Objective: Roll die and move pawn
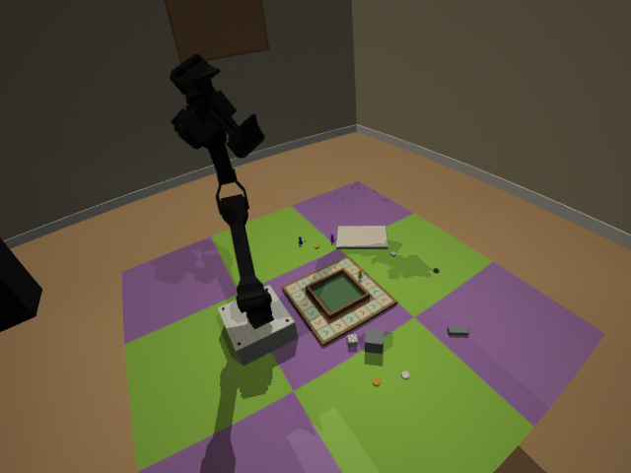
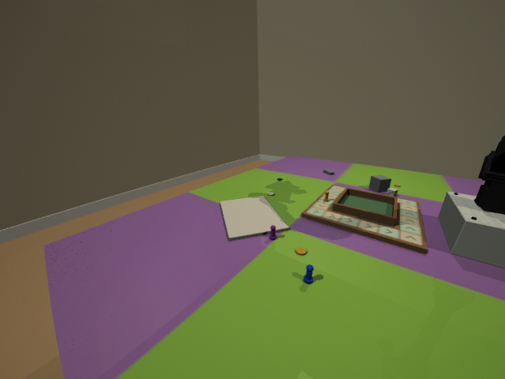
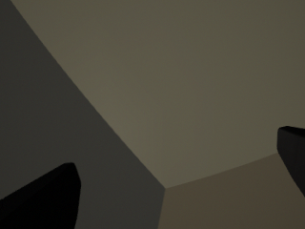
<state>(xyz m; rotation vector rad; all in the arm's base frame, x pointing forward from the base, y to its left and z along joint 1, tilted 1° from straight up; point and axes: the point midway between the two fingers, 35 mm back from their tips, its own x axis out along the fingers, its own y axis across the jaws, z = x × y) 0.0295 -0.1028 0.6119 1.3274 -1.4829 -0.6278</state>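
Note:
The white die (image 1: 352, 339) (image 2: 391, 192) lies on the mat just outside the board, beside a grey block; its top pips are too small to read surely. The board (image 1: 338, 324) (image 2: 388, 230) has a ring of arrowed squares around the brown-walled dice tray (image 1: 350, 306) (image 2: 363, 212), whose green floor is bare. A yellow pawn (image 1: 359, 275) (image 2: 327, 196) stands upright on a ring square beside the tray. My gripper (image 1: 227, 99) (image 3: 179, 158) is open and empty, raised high above the arm's base, far from die and pawn. The exterior view does not show it.
The grey block (image 1: 374, 341) (image 2: 379, 183) is close beside the die. A pale slab (image 1: 362, 236) (image 2: 252, 215), purple pawn (image 1: 332, 238) (image 2: 272, 232) and blue pawn (image 1: 300, 240) (image 2: 308, 274) are behind the board. A grey bar (image 1: 457, 331) (image 2: 328, 172) and several small discs lie around.

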